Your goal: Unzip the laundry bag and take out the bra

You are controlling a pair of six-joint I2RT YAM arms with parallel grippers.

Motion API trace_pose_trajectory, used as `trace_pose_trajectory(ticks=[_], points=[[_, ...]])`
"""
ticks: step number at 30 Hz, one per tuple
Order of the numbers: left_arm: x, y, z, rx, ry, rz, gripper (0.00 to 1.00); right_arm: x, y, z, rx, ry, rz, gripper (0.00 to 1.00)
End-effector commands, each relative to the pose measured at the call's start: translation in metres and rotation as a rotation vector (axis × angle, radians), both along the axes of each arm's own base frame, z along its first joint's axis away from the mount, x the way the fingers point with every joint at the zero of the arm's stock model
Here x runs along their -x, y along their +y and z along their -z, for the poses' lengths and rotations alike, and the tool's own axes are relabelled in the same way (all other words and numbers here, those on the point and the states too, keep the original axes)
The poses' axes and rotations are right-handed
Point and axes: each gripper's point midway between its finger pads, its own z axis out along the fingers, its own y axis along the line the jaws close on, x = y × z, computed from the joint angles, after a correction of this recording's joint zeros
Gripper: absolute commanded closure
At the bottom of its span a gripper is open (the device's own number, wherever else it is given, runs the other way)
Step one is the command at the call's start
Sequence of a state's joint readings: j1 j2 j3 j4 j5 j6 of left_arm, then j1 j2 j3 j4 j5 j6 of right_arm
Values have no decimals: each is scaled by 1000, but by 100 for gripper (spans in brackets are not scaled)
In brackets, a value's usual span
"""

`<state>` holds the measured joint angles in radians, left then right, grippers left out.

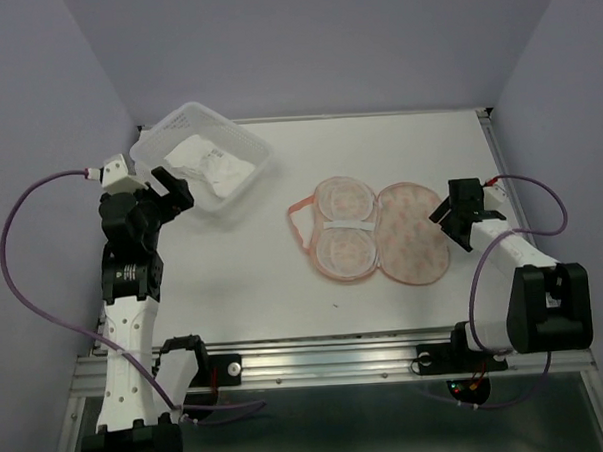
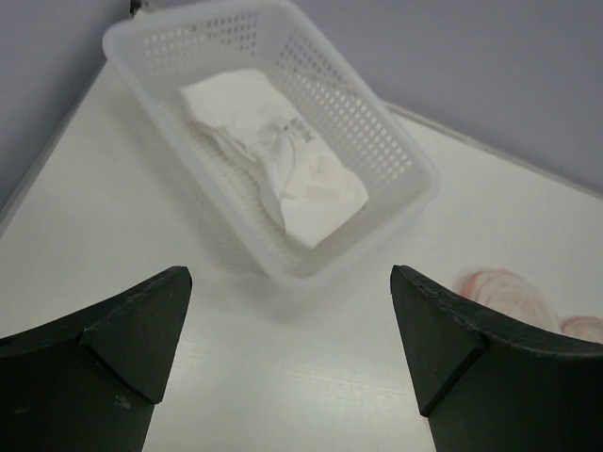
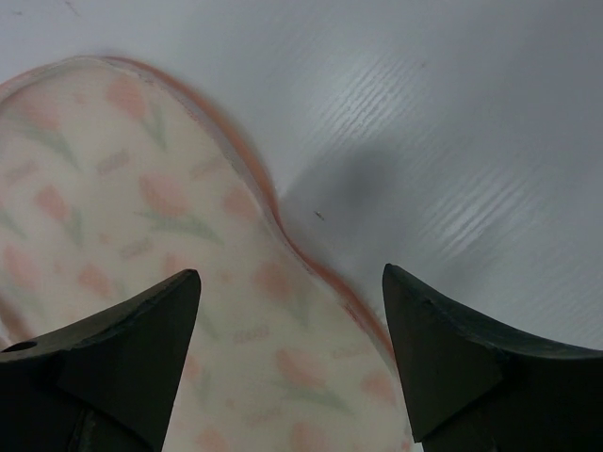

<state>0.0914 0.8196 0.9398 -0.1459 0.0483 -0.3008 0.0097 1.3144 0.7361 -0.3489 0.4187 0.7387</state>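
Note:
The laundry bag lies unzipped and spread open flat in the middle of the table, with both peach halves showing and a thin pink loop at its left. The bra, crumpled white fabric, lies inside the clear perforated tray at the back left. My left gripper is open and empty just in front of the tray. In the left wrist view the bra sits in the tray ahead of my gripper. My right gripper is open and empty over the bag's right edge.
The table's back edge and the purple walls stand close behind the tray. A metal rail runs along the near edge between the arm bases. A corner of the bag shows at the right of the left wrist view.

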Motion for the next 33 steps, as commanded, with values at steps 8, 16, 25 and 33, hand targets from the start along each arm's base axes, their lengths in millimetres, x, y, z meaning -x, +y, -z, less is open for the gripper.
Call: trace_pose_trajectory(ticks=[8,16,25,33], points=[[8,-7,39,-52,27,30,1,-22,7,29,-68,4,-13,35],[9,-5,41,-56,34,17,1,-20,7,38,-65,16,-23,54],[9,-5,42,-57,37,12,1,-18,6,50,-59,51,-14,70],[9,-6,42,-57,37,15,1,-19,6,44,-58,38,-15,94]])
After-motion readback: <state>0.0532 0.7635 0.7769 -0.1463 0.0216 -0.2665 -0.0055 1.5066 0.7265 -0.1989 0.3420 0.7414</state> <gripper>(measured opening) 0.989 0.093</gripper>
